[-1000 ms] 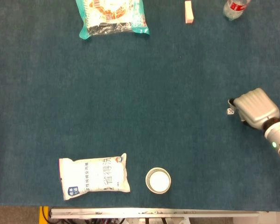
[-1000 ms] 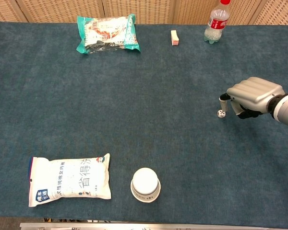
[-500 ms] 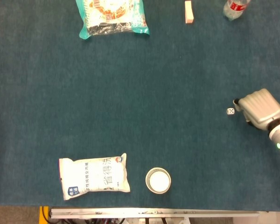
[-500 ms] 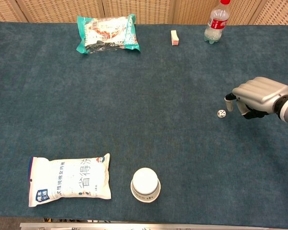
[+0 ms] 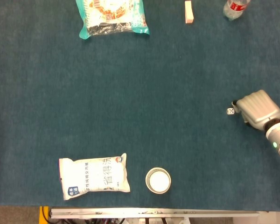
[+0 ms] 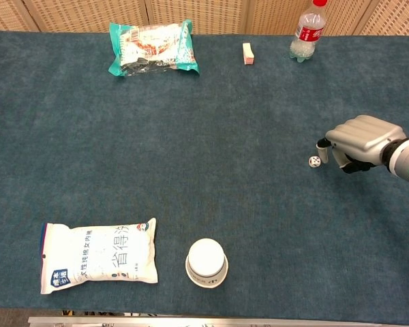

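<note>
One hand of mine shows in the head view, my right hand (image 5: 257,108), near the right edge of the blue table (image 5: 177,116), back upward, fingers curled down with nothing in them. The small white die (image 5: 230,111) lies on the cloth just beside my fingertips; whether they touch it I cannot tell. Left of it runs a wide stretch of bare cloth. Along the near edge lie a white bag (image 5: 94,176) and a paper cup (image 5: 158,180). In the chest view, my right hand (image 6: 362,142) sits low over the table, the die (image 6: 315,161) just left of it. At the far edge stand a bottle (image 6: 309,24), a pink block (image 6: 247,53) and a teal snack bag (image 6: 152,48).
</note>
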### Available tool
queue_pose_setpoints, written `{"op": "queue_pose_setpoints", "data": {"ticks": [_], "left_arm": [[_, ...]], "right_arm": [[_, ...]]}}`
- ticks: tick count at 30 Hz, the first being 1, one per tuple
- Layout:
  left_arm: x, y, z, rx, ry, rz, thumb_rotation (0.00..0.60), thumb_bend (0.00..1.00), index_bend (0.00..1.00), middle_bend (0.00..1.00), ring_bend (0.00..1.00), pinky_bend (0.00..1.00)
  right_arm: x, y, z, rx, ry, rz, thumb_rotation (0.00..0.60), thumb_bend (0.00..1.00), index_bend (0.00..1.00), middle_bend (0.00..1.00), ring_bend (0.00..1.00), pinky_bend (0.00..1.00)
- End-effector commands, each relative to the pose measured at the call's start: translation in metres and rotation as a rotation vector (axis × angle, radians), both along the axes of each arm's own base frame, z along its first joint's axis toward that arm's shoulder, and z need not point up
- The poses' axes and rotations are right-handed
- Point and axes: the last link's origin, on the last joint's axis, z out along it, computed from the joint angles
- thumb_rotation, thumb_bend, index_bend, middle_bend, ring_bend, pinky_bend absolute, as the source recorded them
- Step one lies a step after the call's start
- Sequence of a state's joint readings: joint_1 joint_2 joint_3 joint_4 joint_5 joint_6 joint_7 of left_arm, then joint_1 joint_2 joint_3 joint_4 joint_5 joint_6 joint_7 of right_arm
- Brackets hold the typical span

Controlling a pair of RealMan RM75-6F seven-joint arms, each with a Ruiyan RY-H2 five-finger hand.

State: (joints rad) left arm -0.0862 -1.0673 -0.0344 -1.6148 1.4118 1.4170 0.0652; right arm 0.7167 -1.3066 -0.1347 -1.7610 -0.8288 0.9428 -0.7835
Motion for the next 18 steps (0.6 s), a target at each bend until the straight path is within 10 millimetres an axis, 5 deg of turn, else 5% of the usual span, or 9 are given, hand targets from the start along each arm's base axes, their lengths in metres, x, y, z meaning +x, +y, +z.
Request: {"op": "queue_pose_setpoints", "data": {"ticks": [1,18], "left_arm": [[0.0,0.0,0.0,0.001,0.001,0.0,0.6,0.0,0.54,0.51,0.44,0.46],[0.002,-0.002,0.003,0.012,0.004,-0.004,0.6,0.0,0.54,0.51,0.44,0.46]], "right_arm": [[0.002,0.0,-0.001,-0.002,-0.008,0.005,0.6,0.99,0.42,1.0,0.99,0.95],[0.015,0.001,-0.003,-0.002,-0.049,0.058,0.6,0.99,0.42,1.0,0.99,0.95]]}}
